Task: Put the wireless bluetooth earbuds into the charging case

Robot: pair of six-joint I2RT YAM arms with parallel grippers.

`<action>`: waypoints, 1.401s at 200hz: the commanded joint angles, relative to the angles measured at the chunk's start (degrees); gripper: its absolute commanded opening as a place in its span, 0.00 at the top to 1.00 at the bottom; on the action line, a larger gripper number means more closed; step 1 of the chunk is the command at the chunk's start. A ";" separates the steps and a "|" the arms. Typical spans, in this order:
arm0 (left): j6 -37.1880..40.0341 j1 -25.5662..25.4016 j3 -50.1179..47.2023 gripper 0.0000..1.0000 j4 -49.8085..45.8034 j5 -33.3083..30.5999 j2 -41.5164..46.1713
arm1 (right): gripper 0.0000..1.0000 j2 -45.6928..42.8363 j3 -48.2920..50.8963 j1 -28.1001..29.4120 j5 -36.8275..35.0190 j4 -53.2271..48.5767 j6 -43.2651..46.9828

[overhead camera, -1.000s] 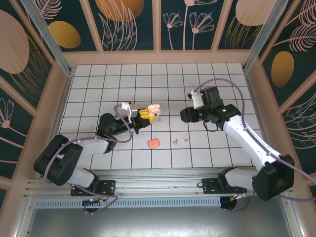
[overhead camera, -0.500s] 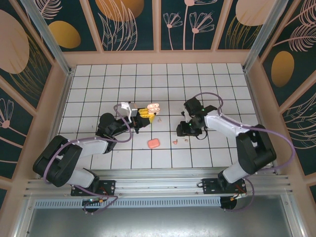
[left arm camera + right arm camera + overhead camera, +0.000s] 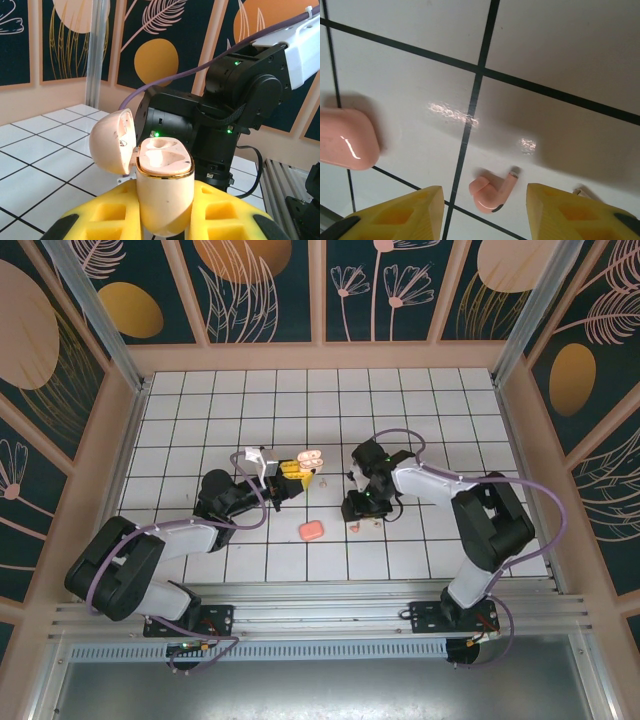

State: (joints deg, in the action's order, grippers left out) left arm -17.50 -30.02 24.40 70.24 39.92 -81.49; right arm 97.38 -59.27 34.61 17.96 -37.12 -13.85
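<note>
Coral earbud (image 3: 492,194) between right gripper (image 3: 484,197) jaws; second bud (image 3: 580,191), perhaps, half-hidden behind one.

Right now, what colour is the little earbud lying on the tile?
The earbud is coral-pink with a darker stem tip, clearest in the right wrist view.

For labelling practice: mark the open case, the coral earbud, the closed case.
open case (image 3: 162,200), left wrist view, body front
coral earbud (image 3: 481,190), right wrist view, rounded head
closed case (image 3: 342,137), right wrist view, top

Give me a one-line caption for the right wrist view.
Open yellow jaws poised above a coral earbud on white tiles, closed coral case at left.
</note>
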 commanded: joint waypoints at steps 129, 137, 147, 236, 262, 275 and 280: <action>2.27 -0.37 -0.49 0.87 -3.88 -0.92 3.44 | 0.51 0.97 -3.40 -1.91 -10.95 -7.13 -1.54; 2.29 -0.38 -0.50 0.87 -3.97 -0.96 3.50 | 0.51 0.35 -4.10 -1.83 -11.15 -7.65 -1.45; 2.29 -0.31 -0.47 0.87 -3.97 -0.99 3.46 | 0.51 -0.54 -4.83 -1.52 -10.59 -7.80 -0.53; 2.63 -0.31 -0.23 0.87 -4.42 -0.90 3.43 | 0.51 1.86 -2.58 -0.16 -5.69 -5.79 1.63; 2.88 -0.32 -0.33 0.87 -4.75 -1.02 3.61 | 0.51 2.73 -1.55 -0.75 -6.27 -5.72 1.27; 2.83 -0.36 -0.41 0.87 -4.74 -0.92 3.69 | 0.51 3.09 -0.96 -1.12 -6.30 -5.49 0.98; 2.83 -0.37 -0.41 0.87 -4.82 -0.97 3.67 | 0.51 3.14 -0.82 -1.34 -6.40 -5.50 0.87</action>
State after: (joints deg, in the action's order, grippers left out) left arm -15.88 -30.02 24.29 65.21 39.48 -79.09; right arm 99.18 -61.41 34.06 11.64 -42.39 -13.41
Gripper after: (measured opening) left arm 0.178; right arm 0.491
